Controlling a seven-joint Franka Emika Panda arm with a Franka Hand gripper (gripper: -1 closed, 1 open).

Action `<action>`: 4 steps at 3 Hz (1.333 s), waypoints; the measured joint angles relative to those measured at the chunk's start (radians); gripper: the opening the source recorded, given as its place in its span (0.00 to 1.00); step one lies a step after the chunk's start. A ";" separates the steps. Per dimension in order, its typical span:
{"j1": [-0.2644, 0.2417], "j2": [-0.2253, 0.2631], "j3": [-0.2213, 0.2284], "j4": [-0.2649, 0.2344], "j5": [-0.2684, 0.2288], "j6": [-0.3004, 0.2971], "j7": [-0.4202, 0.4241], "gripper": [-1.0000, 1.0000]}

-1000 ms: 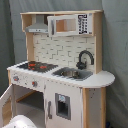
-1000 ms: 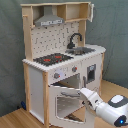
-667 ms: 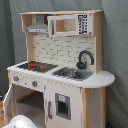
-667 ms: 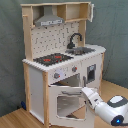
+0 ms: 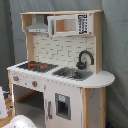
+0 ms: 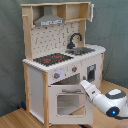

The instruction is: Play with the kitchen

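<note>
The kitchen (image 5: 60,55) (image 6: 60,45) is a tall white and light-wood toy with a black-red stovetop (image 5: 34,65) (image 6: 52,59). It also has a black faucet (image 5: 84,57) (image 6: 75,39) over a sink (image 5: 72,73) and a grey hood (image 6: 48,20). In the second exterior view the windowed oven door (image 6: 67,102) leans slightly outward below the knobs (image 6: 56,76). My gripper (image 6: 83,86) is at the door's upper right corner, with the white arm (image 6: 107,102) reaching in from the second exterior view's right. In the first exterior view only a white piece of the arm (image 5: 20,122) shows at the bottom, and the oven cavity (image 5: 30,100) looks dark.
A grey curtain (image 6: 112,25) hangs behind the kitchen. The toy stands on a wooden floor (image 6: 15,117). A cupboard door with a dark dispenser panel (image 5: 62,106) sits under the sink. A microwave-like cabinet (image 5: 70,24) is at the top.
The gripper has moved mostly level towards the kitchen, and the oven door has swung further closed. The kitchen itself has not shifted.
</note>
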 joint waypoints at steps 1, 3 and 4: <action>-0.024 0.000 -0.022 -0.001 0.000 0.027 -0.103 1.00; -0.128 0.000 0.007 -0.001 0.000 0.144 -0.238 1.00; -0.177 0.000 0.019 -0.001 0.000 0.212 -0.295 1.00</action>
